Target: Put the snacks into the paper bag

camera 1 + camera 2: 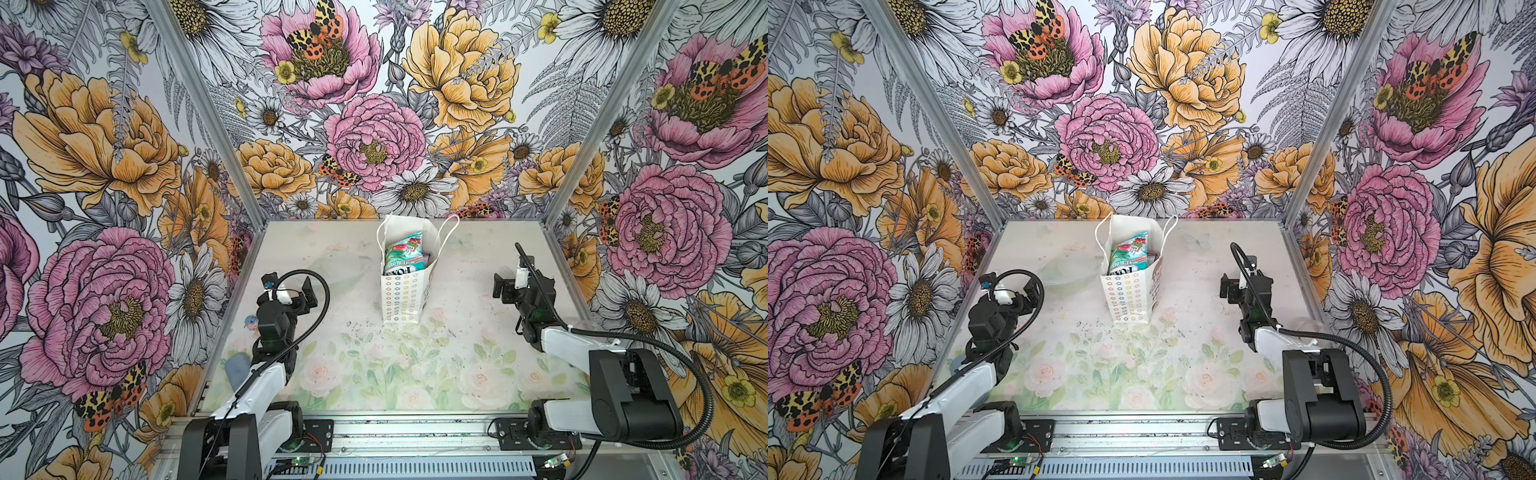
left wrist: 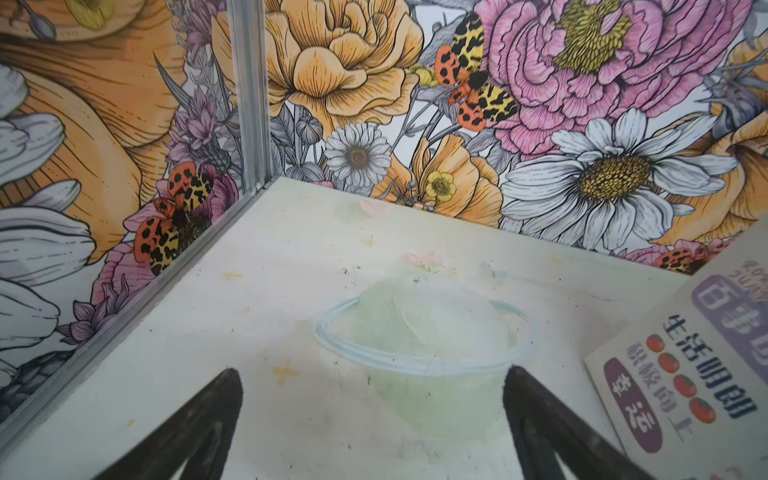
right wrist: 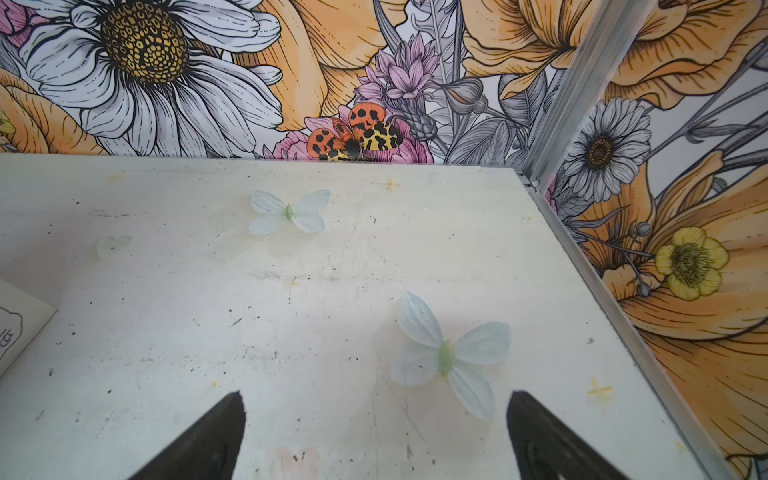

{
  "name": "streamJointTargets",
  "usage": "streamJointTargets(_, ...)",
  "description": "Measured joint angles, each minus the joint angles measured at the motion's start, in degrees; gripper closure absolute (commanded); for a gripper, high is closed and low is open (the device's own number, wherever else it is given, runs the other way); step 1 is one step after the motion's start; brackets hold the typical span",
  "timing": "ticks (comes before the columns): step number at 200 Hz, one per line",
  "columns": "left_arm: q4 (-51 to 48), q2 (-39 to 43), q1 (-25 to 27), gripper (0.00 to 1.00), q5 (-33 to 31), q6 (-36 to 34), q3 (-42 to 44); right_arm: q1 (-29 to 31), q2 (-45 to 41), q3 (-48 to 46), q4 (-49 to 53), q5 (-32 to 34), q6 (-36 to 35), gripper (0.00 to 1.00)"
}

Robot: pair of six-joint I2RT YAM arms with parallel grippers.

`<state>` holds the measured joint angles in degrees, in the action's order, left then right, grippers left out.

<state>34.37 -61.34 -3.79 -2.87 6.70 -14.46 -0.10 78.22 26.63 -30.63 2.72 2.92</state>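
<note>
Glossy film packets, the snacks [image 1: 403, 253], sit inside the paper bag [image 1: 401, 299], which stands at the mid-back of the worktop [image 1: 457, 374]. The teal one on top pokes above the rim.

My judgement on handling: the packets are light, soft, crinkly and slippery, so pinch at a flat sealed edge, not the puffed middle. The bag is thin paper, v. light, and tips easy. If I must steady it, I take the rim or a cord handle, gently.

Long axis of the bag is vertical, mouth up, flowered front facing the arm bases. The top packet stands on end too, leaning a bit toward the right arm's side.

Left pincer [image 2: 372, 374] and right pincer [image 3: 374, 395] are both spread wide w/ nothing between the fingers. Each is well apart from the bag, one per side. A faded picture printed on the worktop lies just ahead of the left pincer.
</note>
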Motion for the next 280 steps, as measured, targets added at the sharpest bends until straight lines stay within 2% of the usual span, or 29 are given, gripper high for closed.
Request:
streamJointTargets(26,6.5,-6.3,-0.4,0.01,0.1,-0.3,0.2,-0.3,2.4,-3.0,-7.5,0.0,0.0,0.0)
streamJointTargets(71,15.7,-14.1,-0.7,0.01,0.9,-1.1,0.3,-0.3,8.5,-4.7,-14.4,0.4,0.2,0.0)
streamJointTargets(100,20.7,-17.5,-1.0,0.01,1.0,-1.4,0.3,-0.3,9.5,-4.8,-16.3,1.0,0.5,0.0)
streamJointTargets(133,27.2,-26.1,-1.0,0.01,1.0,-1.3,0.1,-0.3,9.5,-4.8,-17.6,2.2,0.7,0.0)
streamJointTargets(170,25.9,-28.1,-0.9,0.01,1.2,-2.1,-1.9,-0.3,9.5,-4.8,-17.7,3.4,1.1,0.0)
streamJointTargets(205,22.8,-28.0,2.3,0.01,-1.1,-4.1,-6.2,-0.3,9.5,-4.8,-17.7,3.7,1.1,0.0)
streamJointTargets(280,20.4,-28.0,2.9,0.01,-2.4,-5.2,-6.3,-0.4,9.6,-4.8,-17.7,3.7,1.1,0.0)
